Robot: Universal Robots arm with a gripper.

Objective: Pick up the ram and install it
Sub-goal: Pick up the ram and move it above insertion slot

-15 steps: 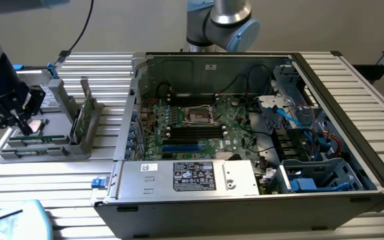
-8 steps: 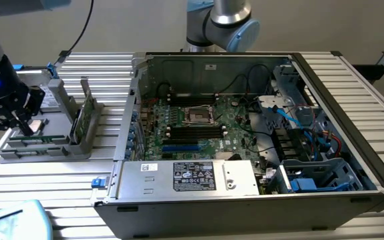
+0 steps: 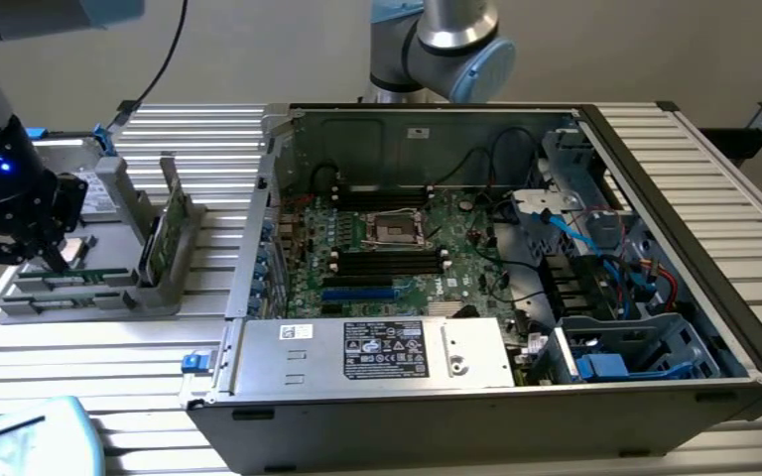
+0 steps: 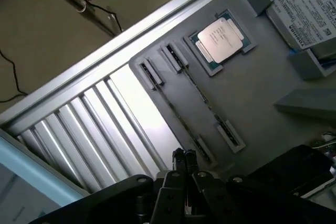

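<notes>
Broadly, the ribbed aluminium desk (image 3: 90, 357) carries an open black computer case (image 3: 487, 426), a deep rectangular shell. Its green motherboard (image 3: 467, 228) lies flat inside, and a silver power-supply box (image 3: 381, 352) with a black label sits along the case's 6 o'clock edge in the exterior view.

At 9 o'clock from the case lies a matte grey tray (image 3: 17, 307) (image 4: 273, 82), smooth and moulded with shallow recesses. A tall grey holder (image 3: 176, 223) rises at the tray's 3 o'clock side with a green board (image 3: 155, 243) standing on edge in it.

The black gripper (image 3: 59, 264) (image 4: 184, 156), blocky with a blue light on its body, stands over the tray and points down into it. The fingers (image 4: 178, 156) are slim dark prongs pressed nearly together, with only a slit between them.

The ram (image 4: 177, 113) sits in the tray as a thin, dark, straight strip seen edge-on, running between two small grey clips. A second, similar strip lies parallel just beside it. The fingertips stand at one end of the ram, by its clip; whether they touch it cannot be told. Near the strips' other end, a square processor (image 4: 220, 38) with a dull silver lid and green rim rests in its own recess.
</notes>
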